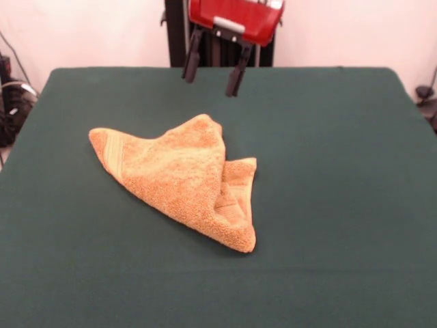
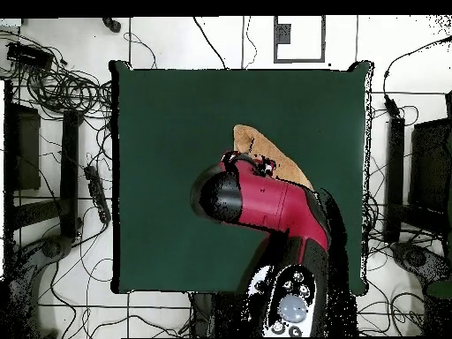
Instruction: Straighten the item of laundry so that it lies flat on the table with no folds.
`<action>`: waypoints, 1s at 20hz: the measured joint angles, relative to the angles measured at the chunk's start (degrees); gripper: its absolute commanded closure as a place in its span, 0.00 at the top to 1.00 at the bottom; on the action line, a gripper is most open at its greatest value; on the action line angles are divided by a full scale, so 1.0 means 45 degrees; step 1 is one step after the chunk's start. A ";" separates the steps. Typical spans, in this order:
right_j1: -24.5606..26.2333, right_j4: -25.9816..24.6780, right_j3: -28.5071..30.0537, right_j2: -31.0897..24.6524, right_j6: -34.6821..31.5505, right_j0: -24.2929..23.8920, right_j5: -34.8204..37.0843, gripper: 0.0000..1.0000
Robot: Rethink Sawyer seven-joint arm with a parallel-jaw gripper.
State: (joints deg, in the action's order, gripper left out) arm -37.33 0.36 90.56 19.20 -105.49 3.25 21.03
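The gripper [image 1: 211, 77], jaws apart and empty, hangs over the far table [image 1: 355, 205], while the folded towel [image 1: 179, 176] lies mid-table nearer the camera, its long axis running far-left to near-right.

From overhead, the red and black robot arm [image 2: 269, 205] covers most of the crumpled orange-tan terry-cloth towel [image 2: 250, 142], leaving one corner and a thin edge visible. It also hides the tool there. In the front view, the picture's top edge cuts the arm off above the tool [image 1: 212, 70].
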 measured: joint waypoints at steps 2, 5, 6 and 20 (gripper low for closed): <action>0.0159 0.0002 0.0001 -0.0001 0.0000 0.0000 -0.0106 1.00; 0.0353 -0.0003 0.0016 -0.0001 0.0000 -0.0002 -0.0274 1.00; 0.0403 -0.0005 0.0022 0.0000 0.0000 -0.0001 -0.0328 1.00; 0.1438 -0.0016 0.0066 -0.0221 0.0000 -0.0677 -0.2188 1.00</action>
State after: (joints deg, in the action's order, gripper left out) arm -30.85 0.29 90.86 18.20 -105.49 0.21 11.19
